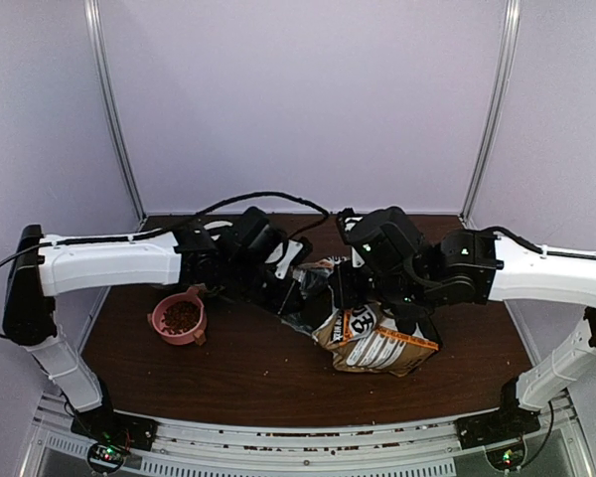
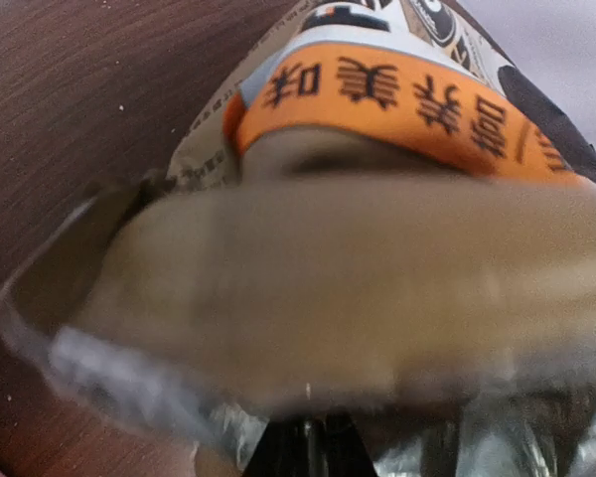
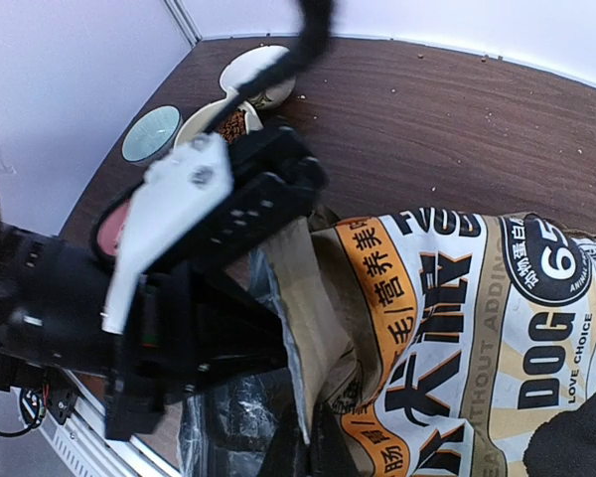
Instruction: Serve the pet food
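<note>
Plainly, your left gripper (image 1: 296, 293) was clamped on the top edge of the bag (image 1: 377, 343). Its wrist camera looked at the bag's printed outside and the brown strip by its mouth, with the silvery lining along the lower lip and the orange band of printed characters above. Your right gripper (image 1: 412, 320) had its jaws closed and sat at the edge of the bag's open mouth, well above the table. You could not tell from any view whether it was pinching the foil or only resting against it.

Between the two arms, the bag lay on its side on the dark wooden table (image 1: 228, 378), its printed face up and its open end turned to the left. The left arm reached in from the left and the right arm from the right, so their wrists nearly met above the bag.

Further left, near the bag's mouth but apart from it, stood a pink bowl (image 1: 159, 323). The pet food (image 1: 182, 316) sat inside it as a dark reddish-brown heap. A few small specks dotted the tabletop beyond the bag; they were too small to identify.
</note>
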{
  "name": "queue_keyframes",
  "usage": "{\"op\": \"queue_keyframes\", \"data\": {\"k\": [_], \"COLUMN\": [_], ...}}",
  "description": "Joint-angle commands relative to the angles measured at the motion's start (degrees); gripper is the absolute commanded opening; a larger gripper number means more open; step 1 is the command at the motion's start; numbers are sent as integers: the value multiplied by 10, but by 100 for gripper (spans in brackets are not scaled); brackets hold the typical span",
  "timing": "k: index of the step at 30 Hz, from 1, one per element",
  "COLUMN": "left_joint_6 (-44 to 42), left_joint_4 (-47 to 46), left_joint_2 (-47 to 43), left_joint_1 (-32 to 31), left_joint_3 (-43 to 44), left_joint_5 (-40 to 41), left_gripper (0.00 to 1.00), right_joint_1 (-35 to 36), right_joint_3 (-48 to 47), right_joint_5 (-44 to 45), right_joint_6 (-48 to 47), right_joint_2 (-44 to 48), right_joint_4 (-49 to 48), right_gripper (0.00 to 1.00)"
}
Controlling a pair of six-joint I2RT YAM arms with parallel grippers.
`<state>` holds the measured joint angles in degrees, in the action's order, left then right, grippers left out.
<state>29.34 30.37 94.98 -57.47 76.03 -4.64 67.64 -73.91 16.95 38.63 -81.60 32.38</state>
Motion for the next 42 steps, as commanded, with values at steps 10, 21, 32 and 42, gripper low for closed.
{"op": "queue_keyframes", "data": {"k": [10,21,32,42], "left_joint_6": [37,185,316,364], "left_joint_4": [-234,-456,-512,-570], "left_joint_2": [84,24,-101,-177], "left_joint_1": [-4,38,103,131], "left_joint_3": [31,-87,-221,-316], "left_joint_5": [-172,-278,-276,-309], "left_gripper": [0,0,0,0], "right_joint_1": [6,-14,-34,-57], "right_joint_3": [4,38,51,67], "right_joint_5": [52,47,44,52], "right_joint_6": [35,62,79,97], "right_joint_2": [55,90,97,109], "right_joint_4": [-7,-7,-5,7], "right_gripper": [0,0,0,0]}}
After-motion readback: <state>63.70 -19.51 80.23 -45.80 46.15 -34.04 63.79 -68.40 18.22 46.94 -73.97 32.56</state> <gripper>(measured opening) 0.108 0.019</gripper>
